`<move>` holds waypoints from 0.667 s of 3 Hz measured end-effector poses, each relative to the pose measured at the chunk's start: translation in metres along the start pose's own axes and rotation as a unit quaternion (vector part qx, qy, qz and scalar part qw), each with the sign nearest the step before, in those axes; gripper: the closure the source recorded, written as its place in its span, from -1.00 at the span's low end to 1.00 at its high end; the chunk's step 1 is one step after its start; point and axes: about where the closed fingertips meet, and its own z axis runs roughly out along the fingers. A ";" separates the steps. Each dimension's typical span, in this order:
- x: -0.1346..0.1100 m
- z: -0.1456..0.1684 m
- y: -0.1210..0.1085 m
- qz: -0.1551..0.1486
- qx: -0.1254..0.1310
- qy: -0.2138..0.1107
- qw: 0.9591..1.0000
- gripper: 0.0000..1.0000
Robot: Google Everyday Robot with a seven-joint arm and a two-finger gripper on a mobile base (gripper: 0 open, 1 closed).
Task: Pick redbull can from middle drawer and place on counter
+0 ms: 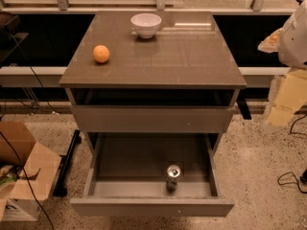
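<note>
Middle drawer [139, 159], redbull can [172, 177] upright, jaws well apart, right edge

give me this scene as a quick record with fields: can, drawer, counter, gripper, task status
redbull can: upright on the drawer floor, near the front panel, right of centre
middle drawer: pulled open, only the can visible inside
counter: white bowl at the back, orange at the left
gripper: at the right edge of the view, beside the counter, well apart from the can
task status: can not yet picked
</note>
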 end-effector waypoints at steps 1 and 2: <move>0.000 0.000 0.000 0.000 0.000 0.000 1.000 -1.00; -0.007 0.036 0.012 0.011 -0.019 -0.028 0.999 -1.00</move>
